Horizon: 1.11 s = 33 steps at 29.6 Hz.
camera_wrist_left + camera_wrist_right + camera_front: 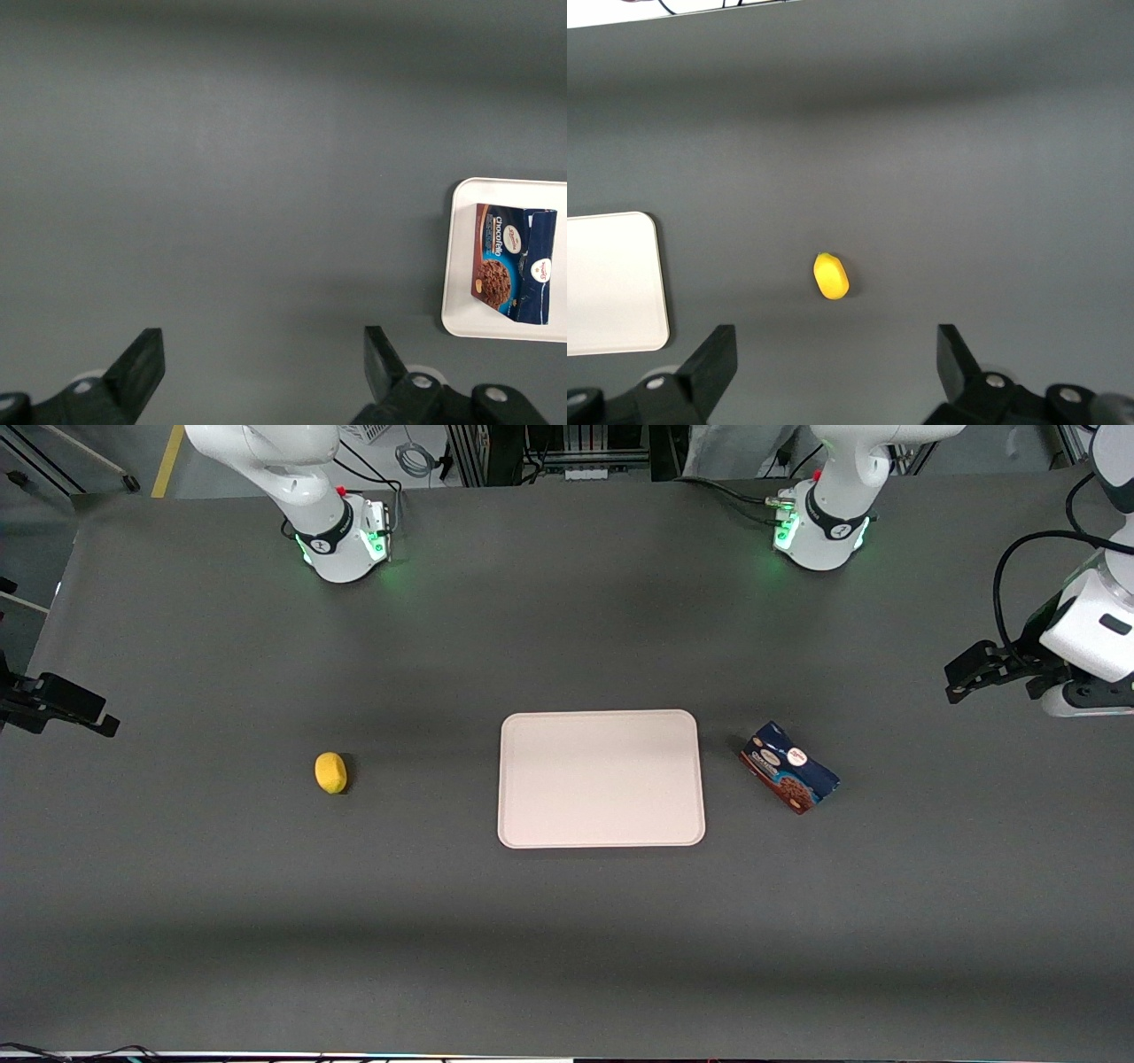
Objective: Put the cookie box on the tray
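Note:
The cookie box (pixel 789 767), a small dark-blue carton with a brown cookie picture, lies on the grey table beside the tray (pixel 601 778), toward the working arm's end. A gap of bare table separates them. The tray is pale pinkish-white and holds nothing. My left gripper (pixel 953 682) hangs above the table's working-arm end, well away from the box, with its fingers wide apart and nothing between them. In the left wrist view the gripper (pixel 261 354) is over bare table, and the box (pixel 514 263) shows against the tray (pixel 461 266).
A small yellow lemon-like lump (pixel 330 772) lies on the table toward the parked arm's end, well apart from the tray; it also shows in the right wrist view (pixel 831 275). Both arm bases (pixel 819 531) stand along the table edge farthest from the front camera.

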{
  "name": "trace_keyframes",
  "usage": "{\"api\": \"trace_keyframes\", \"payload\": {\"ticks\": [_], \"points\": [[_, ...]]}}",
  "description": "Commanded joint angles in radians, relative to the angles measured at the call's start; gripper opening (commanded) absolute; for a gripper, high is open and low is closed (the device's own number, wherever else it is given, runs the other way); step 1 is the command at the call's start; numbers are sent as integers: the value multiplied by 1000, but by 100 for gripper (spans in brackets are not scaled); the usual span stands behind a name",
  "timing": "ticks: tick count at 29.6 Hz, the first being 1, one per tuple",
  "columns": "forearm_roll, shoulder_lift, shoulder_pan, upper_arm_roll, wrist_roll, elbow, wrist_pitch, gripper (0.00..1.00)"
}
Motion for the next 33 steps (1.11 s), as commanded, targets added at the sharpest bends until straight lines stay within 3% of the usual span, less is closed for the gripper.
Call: {"api": "trace_keyframes", "payload": {"ticks": [1, 7, 12, 19, 23, 31, 33], "points": [[43, 26, -9, 6, -10, -31, 79, 100], [51, 57, -9, 7, -9, -45, 126, 100], [109, 74, -6, 15, -9, -44, 129, 100], [112, 74, -6, 18, -9, -44, 129, 99], [114, 74, -6, 18, -9, -44, 129, 78], [114, 76, -7, 18, -7, -38, 123, 17], [114, 76, -7, 16, -7, -36, 120, 14]]}}
